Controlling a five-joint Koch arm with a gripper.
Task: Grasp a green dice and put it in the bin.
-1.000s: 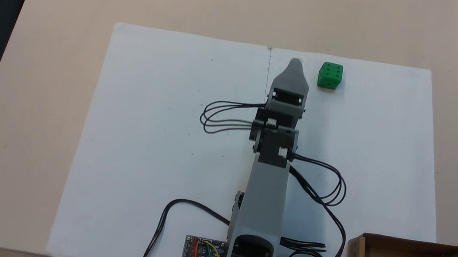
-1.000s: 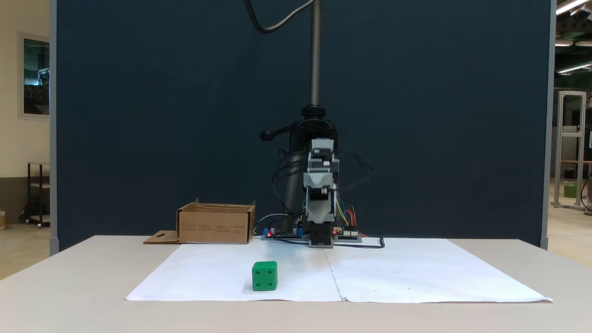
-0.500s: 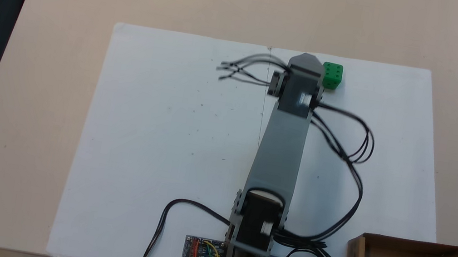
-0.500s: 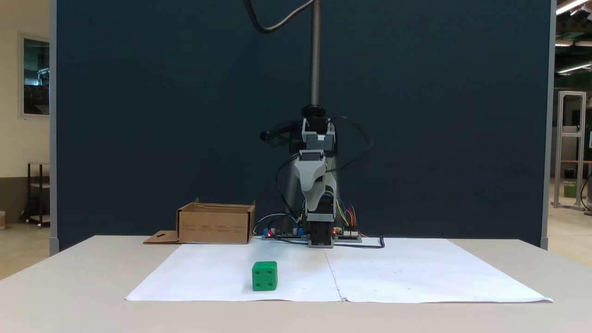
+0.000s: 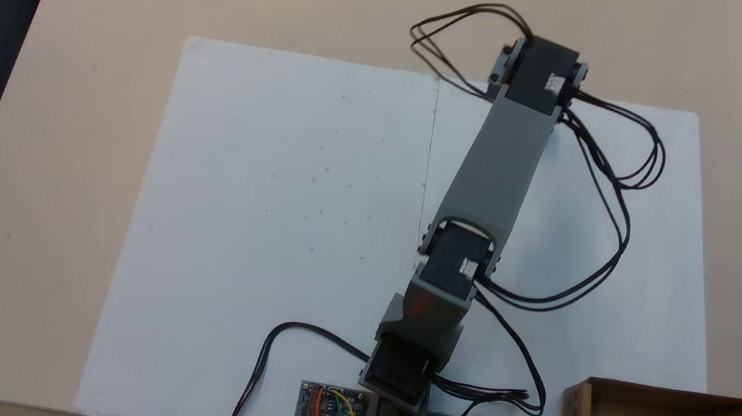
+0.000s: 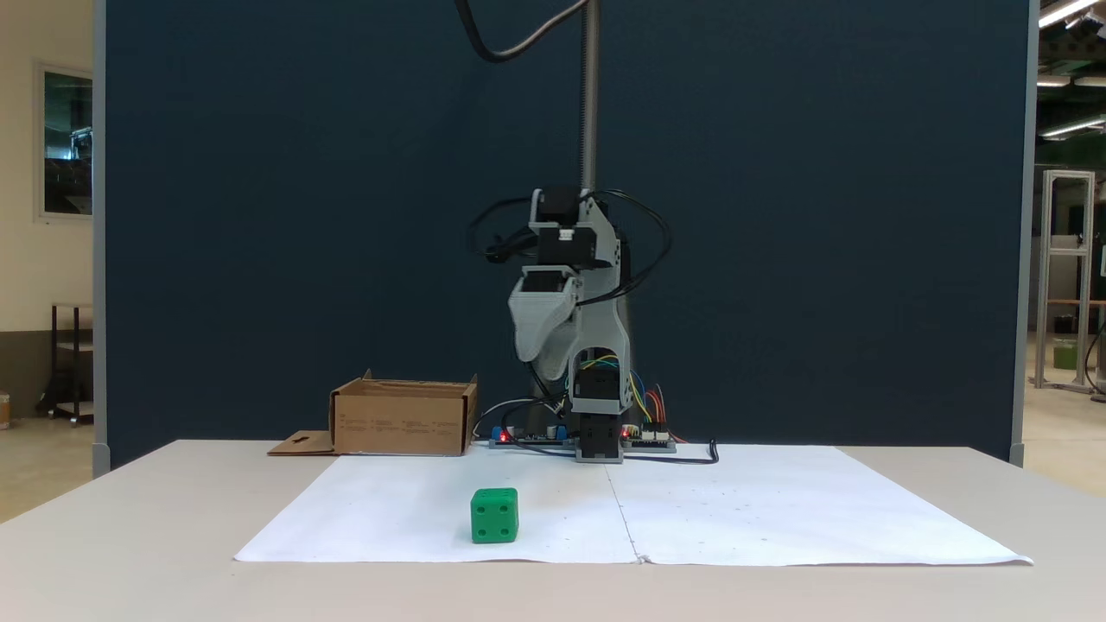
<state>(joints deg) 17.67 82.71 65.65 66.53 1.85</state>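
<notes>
Even indoor light, sharp, soft shadows

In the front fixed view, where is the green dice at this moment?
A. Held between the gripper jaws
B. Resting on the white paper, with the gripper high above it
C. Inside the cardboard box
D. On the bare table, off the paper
B: the green dice sits on the white paper, while the gripper hangs well above it and the bin stands apart.
</notes>
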